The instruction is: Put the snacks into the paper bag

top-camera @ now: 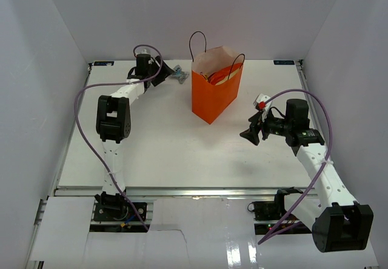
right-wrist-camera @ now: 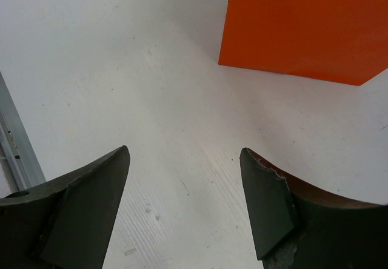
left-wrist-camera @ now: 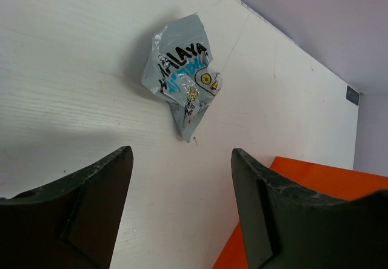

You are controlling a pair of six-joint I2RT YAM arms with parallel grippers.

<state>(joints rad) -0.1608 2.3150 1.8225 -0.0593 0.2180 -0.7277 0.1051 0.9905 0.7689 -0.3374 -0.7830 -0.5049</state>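
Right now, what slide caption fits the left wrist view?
Open left gripper faces a crumpled silvery-blue wrapper on the white table, orange paper bag at lower right.

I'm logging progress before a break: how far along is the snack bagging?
Done: red and yellow packets already show inside the upright orange paper bag. In hand: nothing is held; the left gripper stands open just short of the crumpled silvery-blue wrapper lying on the white table. The right gripper is open and empty beside the bag. Left: pick up that wrapper and drop it in.
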